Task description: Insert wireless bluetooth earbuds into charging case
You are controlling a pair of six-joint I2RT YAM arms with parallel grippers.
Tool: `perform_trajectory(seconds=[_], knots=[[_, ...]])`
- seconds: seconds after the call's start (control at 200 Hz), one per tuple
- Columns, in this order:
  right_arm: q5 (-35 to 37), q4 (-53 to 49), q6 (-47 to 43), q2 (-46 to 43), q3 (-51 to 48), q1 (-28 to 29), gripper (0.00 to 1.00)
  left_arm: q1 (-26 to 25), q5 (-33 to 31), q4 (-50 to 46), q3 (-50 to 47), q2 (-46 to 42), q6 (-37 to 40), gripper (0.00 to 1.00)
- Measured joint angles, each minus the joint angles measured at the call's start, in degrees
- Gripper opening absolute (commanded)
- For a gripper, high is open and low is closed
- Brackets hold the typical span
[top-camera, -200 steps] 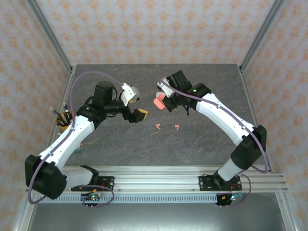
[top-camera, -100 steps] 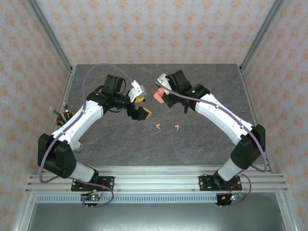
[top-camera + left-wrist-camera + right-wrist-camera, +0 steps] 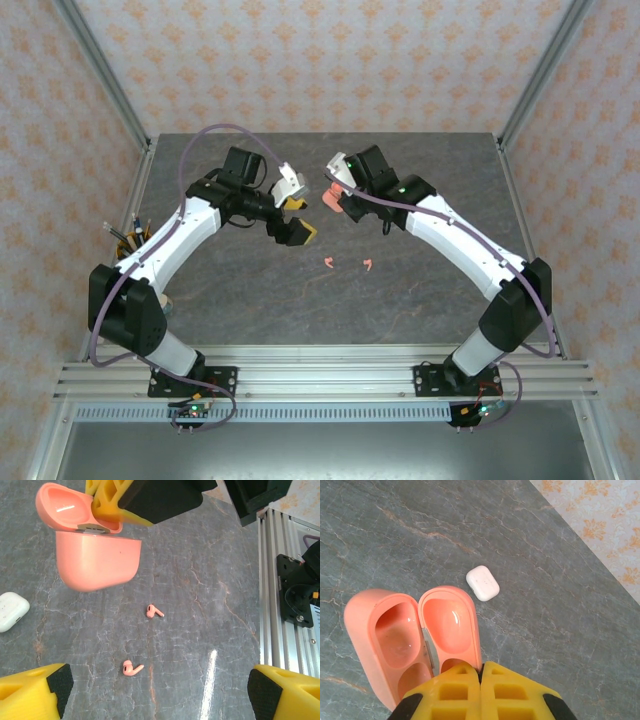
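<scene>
From above: left gripper spread wide above the grey veined stone table, facing the right gripper across a narrow gap. Pinched in the right gripper, held off the table, the open coral-pink charging case. Nearer the bases, lying apart on bare stone: the left-hand earbud and the right-hand earbud, both coral-pink, with open stone all around. At the table's left edge, a cup of pens, well apart. Along the near edge, a ribbed aluminium rail.

From the left wrist: yellow fingers in the bottom corners, far apart. Smooth, rounded, glossy charging case hanging at upper left, lid hinged up, clamped by yellow latticed fingers. Below it on the stone, the tiny hooked, stemmed left-hand earbud and right-hand earbud, both outside the case. At the left border, a closed white case, pebble-shaped. Rail down the right side.

From the right wrist: fingers pressed together on the lid's rim, both hollow halves shiny and facing the camera. White case beyond on open stone; patterned wallpaper in the far corner.
</scene>
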Motion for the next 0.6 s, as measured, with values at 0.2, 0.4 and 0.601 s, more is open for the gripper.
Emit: perform_trajectory(seconds=[0.2,0.4,0.601], knots=[[0.3,0.0,0.0,-1.1,-1.0,0.0,0.0,0.0,0.9,-0.9,0.4,0.0,1.0,0.92],[0.3,0.1,0.1,-2.8,-1.5,0.0,0.0,0.0,2.8,-2.3,3.0,0.6,1.7,0.9],[-0.8,0.4,0.5,-3.5,-1.5,0.0,0.0,0.0,5.5,-6.4,7.1,3.3,4.3,0.87]])
